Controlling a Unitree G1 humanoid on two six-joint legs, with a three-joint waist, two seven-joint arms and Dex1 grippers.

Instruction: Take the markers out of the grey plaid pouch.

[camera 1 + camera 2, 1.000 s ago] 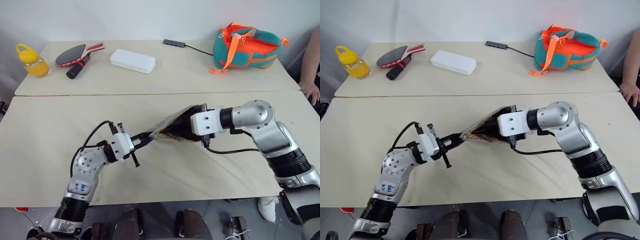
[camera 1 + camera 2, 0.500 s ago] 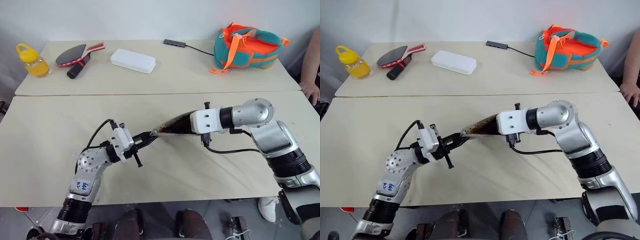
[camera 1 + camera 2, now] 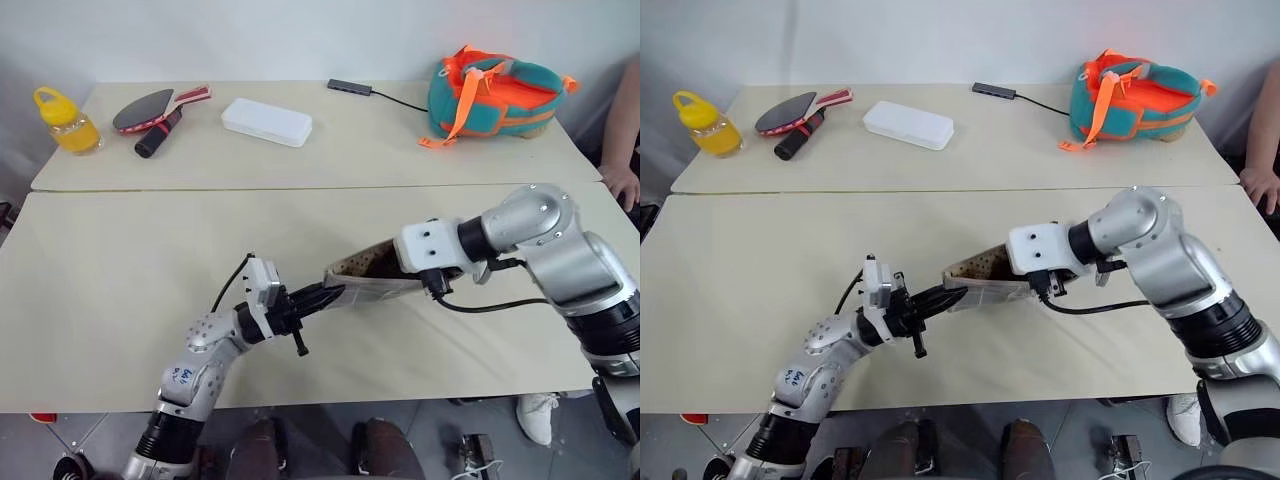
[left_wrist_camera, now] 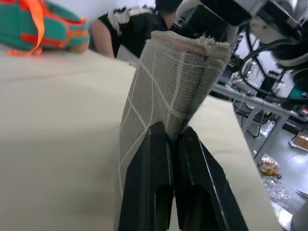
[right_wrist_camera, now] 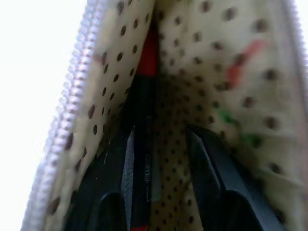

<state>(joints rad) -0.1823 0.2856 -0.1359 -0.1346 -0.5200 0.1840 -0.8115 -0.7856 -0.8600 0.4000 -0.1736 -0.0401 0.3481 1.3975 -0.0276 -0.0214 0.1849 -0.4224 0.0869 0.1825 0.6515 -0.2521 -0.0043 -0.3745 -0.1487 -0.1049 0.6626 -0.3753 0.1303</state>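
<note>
Two pale desks fill the head views, the far one carrying a yellow bottle, a paddle, a white case and a teal-and-orange bag, with a person's hand at the edge. Over the near desk the grey plaid pouch now hangs lower and closer to the robot than a second ago, stretched between the left claw, pinching its closed end, and the right claw, reaching into its mouth. From the left wrist, both fingers are shut tight on a fold of the plaid cloth. From the right wrist, the fingers have drawn in from their wide spread and sit inside the dotted lining, one alongside the red marker; whether they actually clamp it I cannot tell. A blurred green shape on the lining is probably an ink stain. The red marker remains in the pouch, so extraction is only beginning.
</note>
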